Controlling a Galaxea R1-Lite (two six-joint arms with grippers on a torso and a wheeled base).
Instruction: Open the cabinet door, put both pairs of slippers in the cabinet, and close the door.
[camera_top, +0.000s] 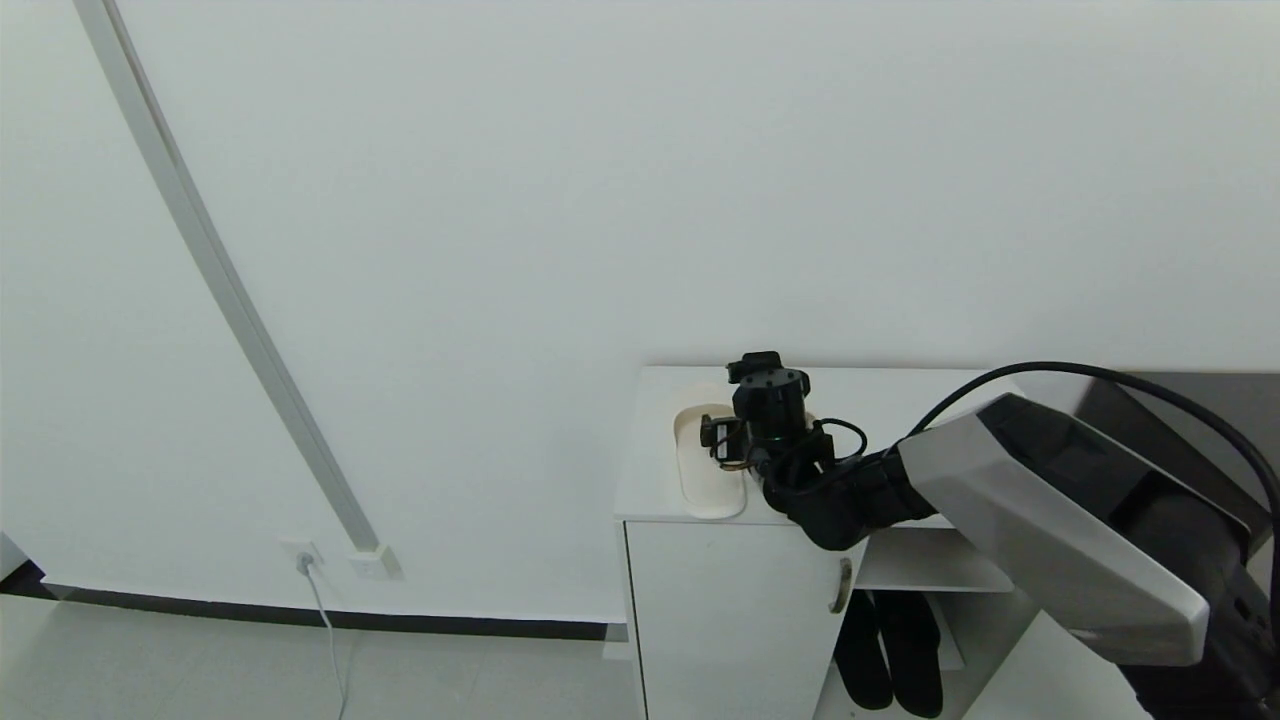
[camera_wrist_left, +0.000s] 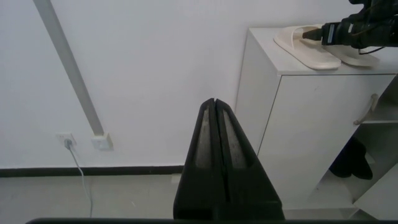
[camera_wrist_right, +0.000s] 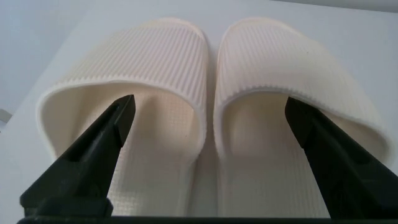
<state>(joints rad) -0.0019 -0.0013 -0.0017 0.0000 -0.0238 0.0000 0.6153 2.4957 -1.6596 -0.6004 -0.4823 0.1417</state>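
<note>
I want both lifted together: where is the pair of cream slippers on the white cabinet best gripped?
Probably the adjoining inner strap walls of the cream ribbed slippers, from the heel end, one finger of the right hand inside each: they lie side by side, straps arched.

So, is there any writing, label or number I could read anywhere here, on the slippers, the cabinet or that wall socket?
No text can be read.
The cream slippers show only a ribbed pattern.
The cabinet is plain white.
The wall socket is too small to tell whether it carries any marking.
</note>
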